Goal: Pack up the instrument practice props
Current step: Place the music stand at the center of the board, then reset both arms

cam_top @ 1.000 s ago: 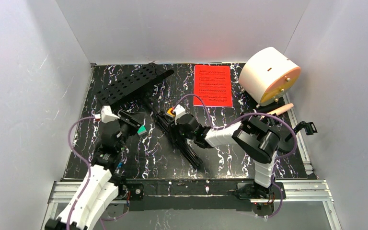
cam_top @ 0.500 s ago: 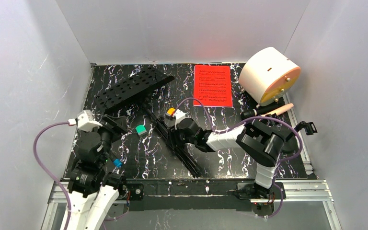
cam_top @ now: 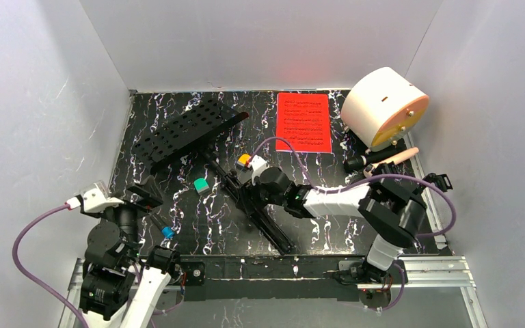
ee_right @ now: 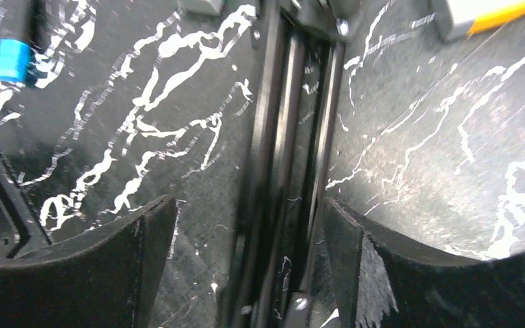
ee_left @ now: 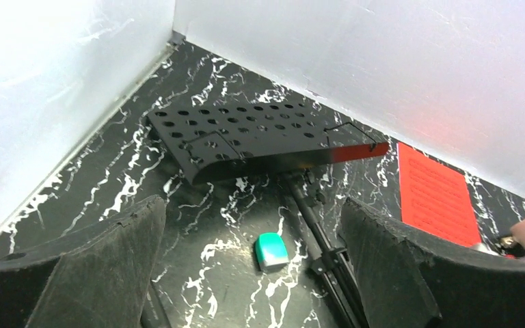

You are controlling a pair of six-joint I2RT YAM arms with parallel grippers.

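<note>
**L end effector** [ee_left: 251, 208]: jaws wide apart, nothing between them. It sits over the near-left part of the table [cam_top: 328, 225], well apart from the props.

**R end effector** [ee_right: 247, 205]: jaws apart, fingers [ee_right: 143, 260] astride the folded tripod legs [ee_right: 284, 171], one finger each side. No contact w/ the legs is evident.

**Music rack** [cam_top: 191, 130]: down on the table, perforated plate toward the far-left corner, legs running toward near-centre.

**Small teal block** [ee_left: 271, 249]: on the table just beside the rack pole.

**Red music sheet** [cam_top: 303, 121]: flat on the table at far centre.

**Mic** [cam_top: 381, 158]: lies at the right edge, near the white cylinder [cam_top: 383, 102]. Its beige end appears to point right, but the detail is too small to confirm.
</note>
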